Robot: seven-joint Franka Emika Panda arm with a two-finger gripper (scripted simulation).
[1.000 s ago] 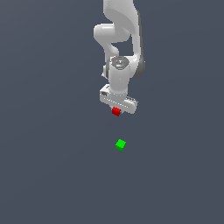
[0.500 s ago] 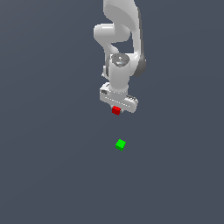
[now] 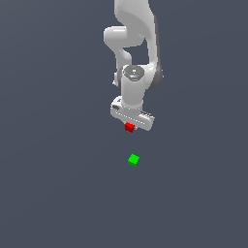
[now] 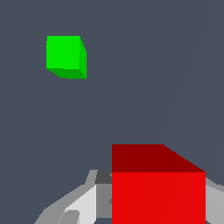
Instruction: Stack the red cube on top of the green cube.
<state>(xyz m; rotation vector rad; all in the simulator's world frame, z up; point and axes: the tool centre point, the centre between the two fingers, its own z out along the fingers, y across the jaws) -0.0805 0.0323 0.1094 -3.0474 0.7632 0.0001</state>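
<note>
The red cube sits between the fingers of my white gripper, which is shut on it. In the wrist view the red cube fills the near part of the picture, with a grey finger beside it. The green cube lies alone on the dark grey floor, a short way from the gripper toward the lower part of the exterior view and slightly to its right. In the wrist view the green cube is small and apart from the red one. The two cubes do not touch.
The white arm rises behind the gripper toward the top of the exterior view. A plain dark grey floor lies all around.
The gripper with the red cube has shifted slightly downward in the exterior view, a little closer to the green cube. The green cube has not moved.
</note>
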